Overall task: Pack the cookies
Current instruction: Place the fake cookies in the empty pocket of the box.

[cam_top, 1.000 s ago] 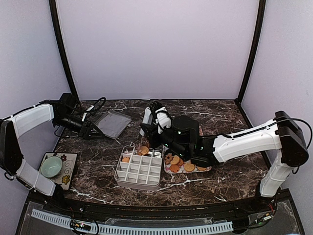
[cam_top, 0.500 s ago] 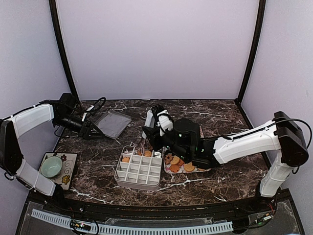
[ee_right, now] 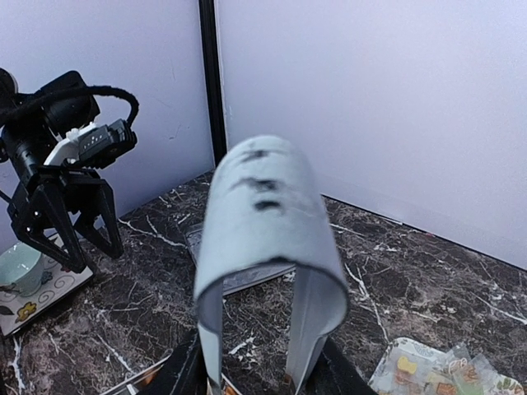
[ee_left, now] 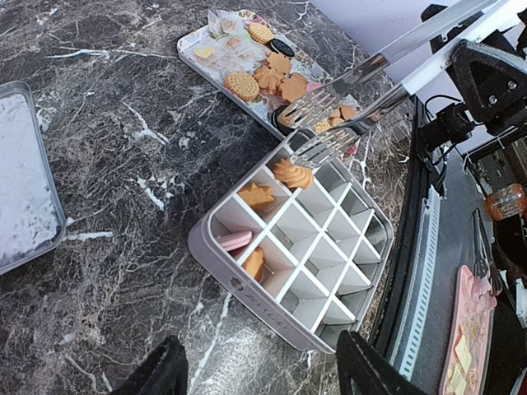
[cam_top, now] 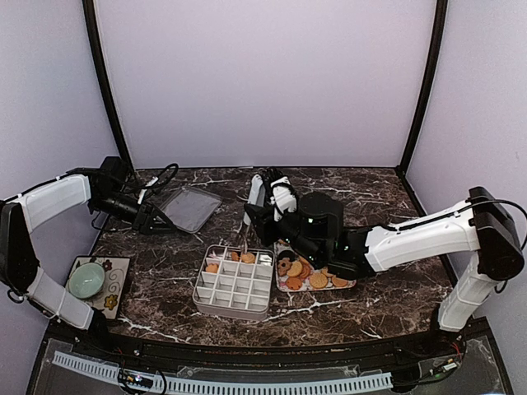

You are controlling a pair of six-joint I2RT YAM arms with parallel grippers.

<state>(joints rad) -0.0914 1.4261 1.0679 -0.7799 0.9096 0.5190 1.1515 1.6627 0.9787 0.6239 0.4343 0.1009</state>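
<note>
1. Top view, 12 o'clock = far wall. The marble table (cam_top: 395, 247) carries a divided box (cam_top: 230, 311) at its middle. A flowered tray (ee_left: 216, 76) lies just beside the box at 3 o'clock.
2. Most of the cookies (cam_top: 298, 271) lie loose on the flowered tray: mainly orange rounds and leaf shapes, plus two black ones.
3. Four are in the divided box. Three sit in the row along its 12 o'clock edge: a pink sandwich, an orange leaf and an orange swirl. One orange piece sits in the next row, on the 9 o'clock side. The other compartments show only white bottoms.
4. The right gripper (cam_top: 265, 210) is clamped on the tongs (ee_right: 263, 206), with the bent end up and the tips down.
5. In the left wrist view, the serrated tips stand apart above the box's corner at 1 to 2 o'clock, next to the tray. Cannot tell whether a cookie is between them.
6. The left gripper (cam_top: 152, 222) is well apart from the box, at its 10 o'clock. Its fingers are spread wide with nothing between them.
7. A metal tin (cam_top: 188, 207) lies just beside the left gripper, at its 2 o'clock.
8. A green bowl (cam_top: 86, 281) sits on a patterned mat at the table's 8 o'clock edge.
</note>
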